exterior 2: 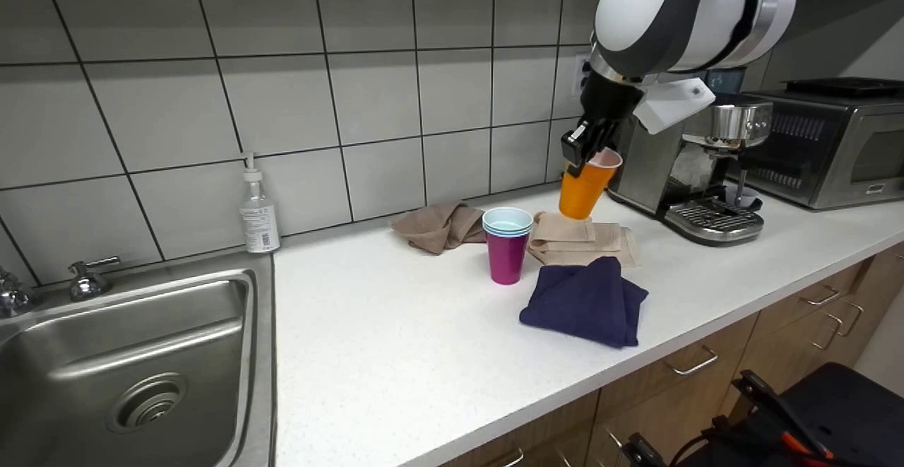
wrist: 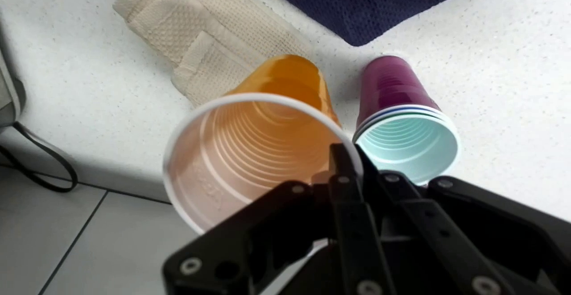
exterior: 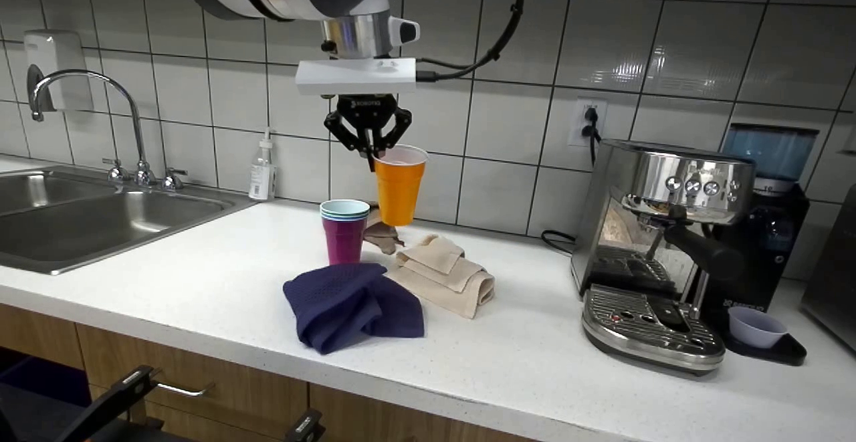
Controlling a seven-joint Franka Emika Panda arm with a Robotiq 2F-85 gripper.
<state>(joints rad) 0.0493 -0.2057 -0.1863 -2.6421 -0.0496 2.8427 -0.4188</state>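
My gripper [exterior: 372, 159] is shut on the rim of an orange cup [exterior: 399, 193] with a pale inside. One finger is inside the cup, the other outside, as the wrist view shows at the fingertips [wrist: 357, 165]. The cup hangs above the counter, slightly tilted, in both exterior views [exterior 2: 585, 195]. A stack of nested cups [exterior: 344, 238], purple outside with light blue on top, stands upright beside and below the held cup. A folded beige cloth [exterior: 445, 275] lies under it. A navy cloth [exterior 2: 586, 301] lies in front. A crumpled brown cloth [exterior 2: 439, 227] lies near the wall.
A steel sink [exterior 2: 258, 354] is set into the white counter [exterior 2: 367, 354] at one end. A pump bottle [exterior: 263, 169] stands by the wall. An espresso machine [exterior: 669, 181], a grinder [exterior: 762, 241] and a microwave oven [exterior 2: 833, 142] stand at the other end.
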